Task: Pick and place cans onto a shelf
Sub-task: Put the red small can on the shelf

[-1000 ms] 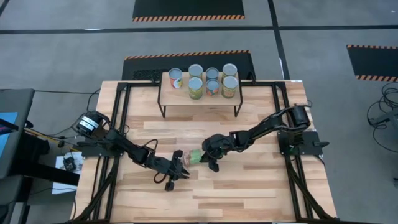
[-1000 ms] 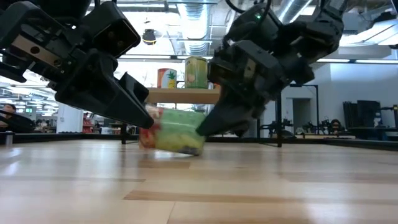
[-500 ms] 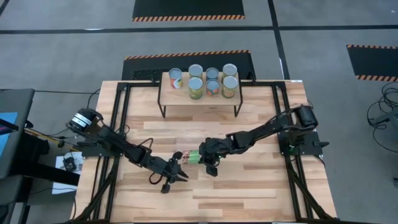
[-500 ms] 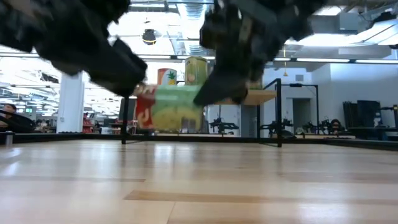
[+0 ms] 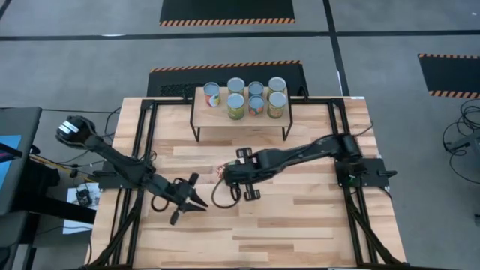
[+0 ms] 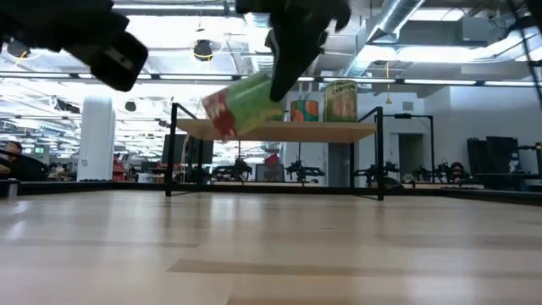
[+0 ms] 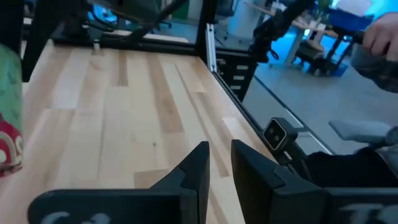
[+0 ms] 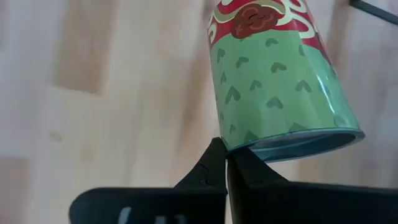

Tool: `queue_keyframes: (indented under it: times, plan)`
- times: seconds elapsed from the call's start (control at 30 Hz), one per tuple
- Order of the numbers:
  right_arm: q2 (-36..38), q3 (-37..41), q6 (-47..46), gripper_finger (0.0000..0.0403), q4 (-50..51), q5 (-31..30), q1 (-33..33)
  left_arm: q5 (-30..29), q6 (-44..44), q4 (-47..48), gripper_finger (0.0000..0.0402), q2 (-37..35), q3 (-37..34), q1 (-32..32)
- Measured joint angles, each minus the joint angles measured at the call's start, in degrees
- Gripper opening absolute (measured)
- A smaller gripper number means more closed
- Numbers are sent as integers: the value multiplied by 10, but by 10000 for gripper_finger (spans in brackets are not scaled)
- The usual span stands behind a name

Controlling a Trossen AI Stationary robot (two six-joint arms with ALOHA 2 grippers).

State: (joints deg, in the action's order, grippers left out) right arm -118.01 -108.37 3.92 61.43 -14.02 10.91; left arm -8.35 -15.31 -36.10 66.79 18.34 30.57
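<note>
A green can with a red band (image 8: 273,81) hangs tilted above the table in my right gripper (image 8: 227,150). It shows in the low view (image 6: 244,103) and at the edge of the left wrist view (image 7: 9,112). From above, my right gripper (image 5: 229,177) hides most of the can (image 5: 220,172). My left gripper (image 7: 220,158) is empty, its fingers a narrow gap apart, at about shelf height over the table's near left (image 5: 196,205). The shelf (image 5: 240,117) stands at the far edge and carries several upright cans (image 5: 256,97). My right gripper pinches the can at the rim of its silvery end (image 8: 245,147), with only the fingertips (image 8: 214,158) on it. The fingers come from above, pointing down (image 6: 284,59). The can is lifted clear of the table and hangs tilted, its red-banded end (image 6: 218,119) lower.
The shelf's black legs (image 6: 174,152) stand on the wooden table (image 5: 300,217). The cans stand across the shelf's whole width. The shelf's left end (image 5: 199,112) is not bare. Bare wood lies between the grippers and the shelf.
My left gripper has let go of the can and drawn back toward the table's near left. My right gripper has kept the can, lifted it from just above the table to about shelf height, and moved toward the far edge. The can has tipped, red end down.
</note>
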Motion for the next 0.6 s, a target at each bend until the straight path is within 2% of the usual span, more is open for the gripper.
queue_keyframes:
  times: [0.17, 0.33, 0.43, 0.6]
  plan:
    - [-113, -137, 55, 8, 156, -44, -11, -14, -11, 0, 54, -36, -31, 3]
    - [-200, -239, 80, 8, 276, -75, -13, -16, -15, -6, 54, -42, -40, 2]
    - [-230, -266, 95, 10, 281, -85, -13, -16, -15, -5, 54, -42, -41, 2]
    - [-231, -263, 111, 19, 284, -86, -8, -16, -15, -5, 54, -42, -41, 2]
